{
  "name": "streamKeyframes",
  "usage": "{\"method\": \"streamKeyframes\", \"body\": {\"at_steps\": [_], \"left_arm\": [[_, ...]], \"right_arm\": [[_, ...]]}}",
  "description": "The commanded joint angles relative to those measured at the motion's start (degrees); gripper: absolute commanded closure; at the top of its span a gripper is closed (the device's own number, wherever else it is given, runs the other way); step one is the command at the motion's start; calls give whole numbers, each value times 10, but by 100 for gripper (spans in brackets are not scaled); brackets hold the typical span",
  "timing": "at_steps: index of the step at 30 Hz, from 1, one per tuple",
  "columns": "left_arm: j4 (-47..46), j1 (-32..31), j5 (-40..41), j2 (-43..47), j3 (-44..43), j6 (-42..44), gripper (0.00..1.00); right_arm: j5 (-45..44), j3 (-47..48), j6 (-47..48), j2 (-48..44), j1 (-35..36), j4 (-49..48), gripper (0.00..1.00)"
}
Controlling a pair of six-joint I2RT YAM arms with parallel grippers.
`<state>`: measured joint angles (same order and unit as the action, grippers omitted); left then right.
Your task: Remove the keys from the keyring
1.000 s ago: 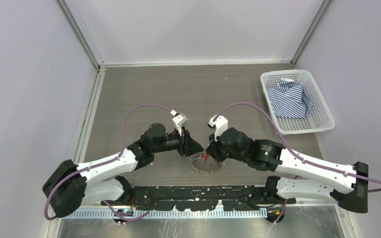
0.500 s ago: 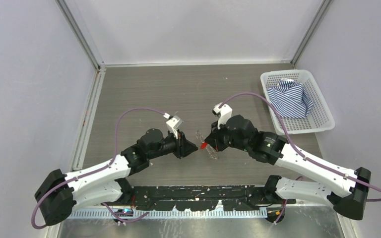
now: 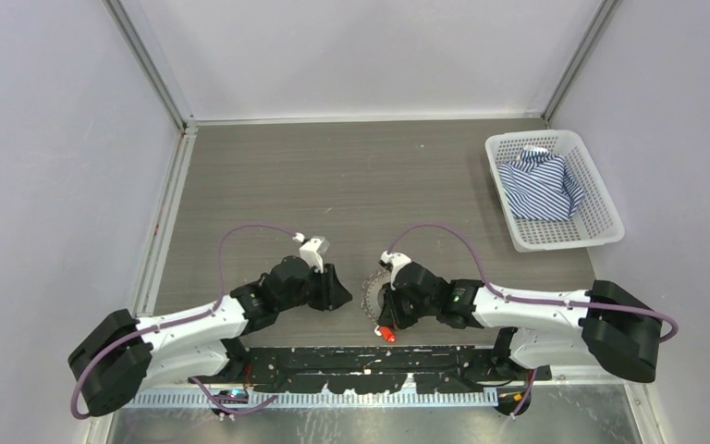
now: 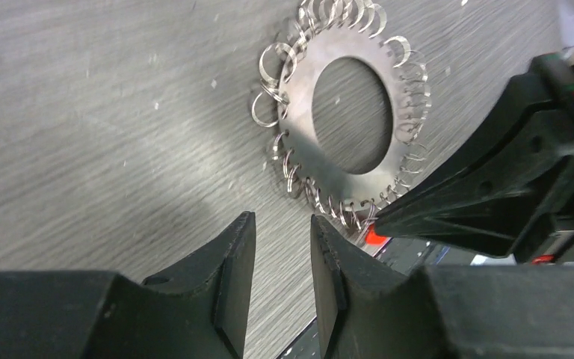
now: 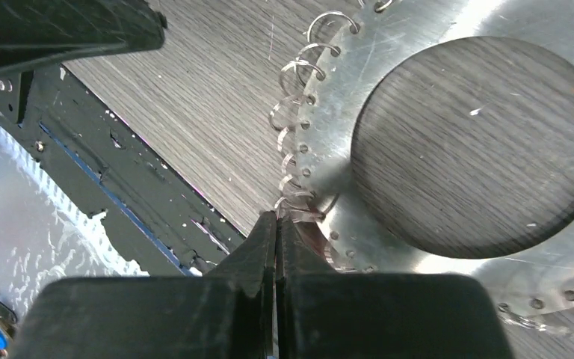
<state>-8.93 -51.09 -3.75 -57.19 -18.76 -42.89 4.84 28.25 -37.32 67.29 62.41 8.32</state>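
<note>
Both arms have dropped and drawn nearer since half a second ago. The keyring, which then hung between the grippers, is back down on the table [image 3: 333, 176].

From the top view, the keyring [image 3: 368, 291] sits by the near edge. The left gripper [image 3: 337, 289] is just to its left and the right gripper [image 3: 381, 314] reaches over its right side. A red key [image 3: 386, 334] shows at the near side of the right tip. One basket [image 3: 610, 231] holding one striped cloth [image 3: 541, 185] stands far right, well apart from the work.

On the left wrist camera, my left fingers [image 4: 235, 258] stand a narrow way apart with nothing between them, just short of the keyring. It is a flat ring with an open centre and lies flat as far as I can tell. Small silvery loops fringe it. The right gripper comes in from the right with its tip at the rim, the red key peeping out beneath it.

On the right wrist camera, the right fingers are pressed together at the rim where a loop sits. I judge the grip is on the red key, though its head is hidden here.

I see no key lying loose, so I judge none is off yet and the whole job is left. My count is one keyring, one red key, two grippers, one basket and one cloth; the silvery loops overlap too much for an exact tally, perhaps thirty
</note>
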Motion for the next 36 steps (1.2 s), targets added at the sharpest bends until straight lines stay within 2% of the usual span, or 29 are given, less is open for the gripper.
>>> {"method": "streamKeyframes", "body": {"at_steps": [1,7,12,14,18,25,31,36], "left_arm": [[-31,0,-29,-23,10,-33,66],[-81,-2,-65,-68,-6,-57,63],[-154,-2,-96,-131,-27,-91,71],[-207,-2,-112,-166,-33,-113,78],[-253,-5,-135,-220,-55,-122,82],[-204,-33,-122,-259,-95,-89,99],[-173,-45,-104,-313,-106,-82,99],[-157,-45,-87,-319,-99,-78,99]], "right_arm": [[6,-24,-38,2,0,-114,99],[1,-42,-30,14,1,-114,99],[-18,-63,-45,-10,0,-108,99],[-31,-70,-49,-23,0,-102,99],[-45,-78,-52,-47,0,-94,99],[-72,-78,-56,-66,0,-75,99],[-74,-70,-51,-81,1,-38,99],[-71,-67,-54,-85,0,-24,99]]}}
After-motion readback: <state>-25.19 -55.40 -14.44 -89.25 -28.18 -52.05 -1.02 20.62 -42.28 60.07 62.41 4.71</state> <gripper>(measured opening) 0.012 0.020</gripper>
